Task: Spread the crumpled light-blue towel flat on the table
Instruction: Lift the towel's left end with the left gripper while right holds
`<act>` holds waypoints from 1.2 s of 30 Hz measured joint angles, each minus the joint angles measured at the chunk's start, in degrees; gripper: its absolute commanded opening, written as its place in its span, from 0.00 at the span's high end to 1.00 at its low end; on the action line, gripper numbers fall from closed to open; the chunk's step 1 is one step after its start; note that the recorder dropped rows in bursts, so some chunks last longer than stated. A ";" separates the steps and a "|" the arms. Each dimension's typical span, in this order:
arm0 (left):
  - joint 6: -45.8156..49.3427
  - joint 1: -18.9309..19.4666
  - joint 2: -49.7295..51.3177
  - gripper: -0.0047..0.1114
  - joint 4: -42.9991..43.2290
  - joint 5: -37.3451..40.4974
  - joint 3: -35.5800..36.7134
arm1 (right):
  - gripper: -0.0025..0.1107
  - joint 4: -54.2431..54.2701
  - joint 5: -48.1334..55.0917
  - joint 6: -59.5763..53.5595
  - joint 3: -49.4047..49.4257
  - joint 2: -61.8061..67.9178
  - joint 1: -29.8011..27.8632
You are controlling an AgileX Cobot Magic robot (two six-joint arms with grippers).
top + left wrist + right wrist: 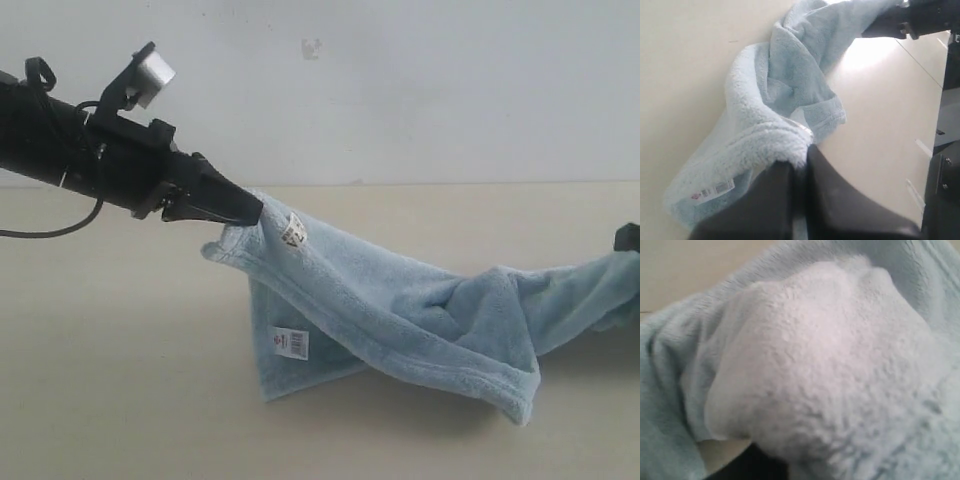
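Observation:
The pale-blue towel (400,310) hangs stretched between both grippers, its middle sagging in folds onto the beige table (120,380). My left gripper (255,208) is shut on one upper corner, held above the table, with a white label (292,230) just beside the jaws. In the left wrist view the jaws (802,155) pinch the fluffy towel (775,95) edge. My right gripper (628,238) shows only at the right edge, where the towel's other end runs into it. The right wrist view is filled with towel (830,365); one dark finger (747,465) peeks out under it.
A second printed label (291,342) sits on the towel's lower hanging flap. A plain pale wall (420,90) stands behind the table. Dark machine framing (947,150) stands past the table's edge in the left wrist view. A black cable (60,230) droops under the left arm.

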 measured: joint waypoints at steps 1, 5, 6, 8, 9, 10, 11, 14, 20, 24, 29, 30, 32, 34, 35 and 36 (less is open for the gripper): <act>0.14 0.13 -0.43 0.93 0.00 -0.09 0.00 | 0.98 0.10 0.25 -0.55 0.00 -2.21 0.88; -0.57 1.80 -3.52 0.93 0.64 -0.62 0.00 | 0.98 0.43 0.66 -3.51 0.00 -10.70 5.01; -1.11 2.47 -4.51 0.93 1.53 -1.35 0.00 | 0.98 0.43 0.65 -4.46 0.00 -12.39 5.75; -2.80 3.78 -6.65 0.93 3.83 -3.17 0.27 | 0.98 0.43 0.78 -7.18 0.00 -16.29 7.00; -4.11 4.43 -7.66 0.93 5.50 -4.65 0.54 | 0.98 0.43 0.78 -8.37 0.00 -17.91 7.19; -5.27 4.89 -8.55 0.93 7.34 -6.24 1.13 | 0.98 0.20 0.65 -9.18 0.00 -19.19 7.42; -6.02 5.36 -9.15 0.93 9.21 -7.92 1.80 | 0.98 -0.04 0.38 -9.75 0.00 -20.07 7.42; -7.48 6.02 -10.16 0.93 14.08 -12.25 4.41 | 0.98 -2.43 -0.90 -10.27 0.00 -20.17 7.42; -10.27 6.02 -10.24 0.93 19.56 -21.11 10.74 | 0.98 -5.53 -5.15 -9.63 4.58 -12.42 7.42; -10.56 6.02 -10.24 0.93 19.91 -22.30 11.92 | 0.98 -6.01 -6.63 -6.36 6.36 -5.60 7.42; -10.56 6.02 -10.24 0.93 16.04 -22.73 11.96 | 0.98 -5.87 -9.07 -2.66 6.36 -0.95 7.42; -10.56 6.02 -10.24 0.93 15.21 -22.89 11.96 | 0.98 -5.63 -9.43 -0.76 6.36 -0.04 7.42; -10.56 6.02 -9.62 0.93 14.15 -23.34 11.96 | 0.98 -5.52 -9.58 4.10 6.25 1.86 7.07; -10.56 6.02 -8.42 0.93 13.75 -23.79 11.96 | 0.98 -5.36 -9.04 7.25 5.84 3.24 6.16; -10.56 6.02 -7.55 0.93 13.75 -24.14 11.96 | 0.98 -5.13 -8.61 8.40 5.44 3.90 5.80; -10.56 6.02 -6.83 0.93 13.75 -24.48 11.96 | 0.98 -5.04 -8.34 8.65 5.09 4.22 5.51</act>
